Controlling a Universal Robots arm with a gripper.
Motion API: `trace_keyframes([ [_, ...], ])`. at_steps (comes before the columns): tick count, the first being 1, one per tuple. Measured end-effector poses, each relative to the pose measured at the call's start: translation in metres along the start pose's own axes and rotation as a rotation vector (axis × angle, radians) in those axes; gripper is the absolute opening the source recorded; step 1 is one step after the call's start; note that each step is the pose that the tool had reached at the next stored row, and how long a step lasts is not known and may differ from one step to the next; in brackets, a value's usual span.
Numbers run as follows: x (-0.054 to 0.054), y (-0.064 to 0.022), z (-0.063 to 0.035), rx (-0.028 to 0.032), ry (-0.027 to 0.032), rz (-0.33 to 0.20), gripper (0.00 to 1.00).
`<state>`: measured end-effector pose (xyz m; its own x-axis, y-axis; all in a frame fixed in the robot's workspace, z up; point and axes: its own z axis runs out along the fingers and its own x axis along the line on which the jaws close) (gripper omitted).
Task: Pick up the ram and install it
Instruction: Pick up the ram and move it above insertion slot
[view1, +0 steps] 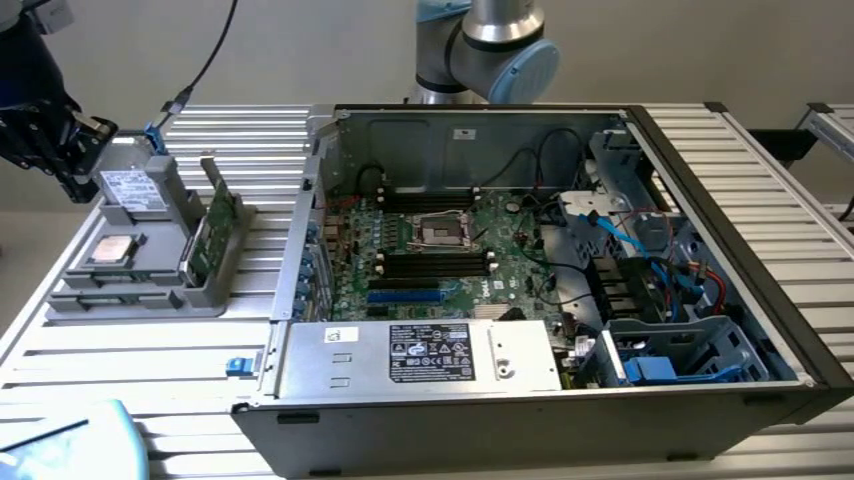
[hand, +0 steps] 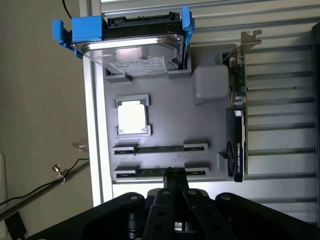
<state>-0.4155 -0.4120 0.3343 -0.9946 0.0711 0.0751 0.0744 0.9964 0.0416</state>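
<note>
Exterior view: a silver ribbed aluminium table (view1: 160, 350) stands before a plain beige wall and carries two things. A large black computer case (view1: 507, 440) lies open on its side and takes most of the surface. Its green motherboard (view1: 454, 250) is in view, and a grey metal power supply (view1: 420, 355) sits at the near edge of the case. Between the case and the table's edge at the exterior view's left lies a flat grey plastic tray (view1: 80, 305). The grey robot arm (view1: 487, 45) rises behind the far edge of the table. A thin black cable hangs down before the wall.

In the wrist view, beige floor shows beside the table edge. One short edge of the tray holds a silver hard drive in blue brackets (hand: 135, 52). A square silver processor chip (hand: 132, 116) sits further in. A tall green expansion card with a metal bracket (hand: 239, 125) stands along the long edge.

Two long, thin green ram sticks lie in slots parallel to the other short edge: the inner ram stick (hand: 160, 148) and the outer ram stick (hand: 145, 172).

The black gripper (hand: 172, 174) is raised above the tray. Its fingers are pressed together and hold nothing, and their tips line up over the outer ram stick.
</note>
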Motion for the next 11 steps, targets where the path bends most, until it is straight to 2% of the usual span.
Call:
trace_keyframes([
  [8,0.0001,-0.0001,0.0008,0.0002,-0.0009,-0.005,0.11],
  [11,-0.0001,-0.0001,0.0026,0.0040,-0.0023,-0.058,0.11],
])
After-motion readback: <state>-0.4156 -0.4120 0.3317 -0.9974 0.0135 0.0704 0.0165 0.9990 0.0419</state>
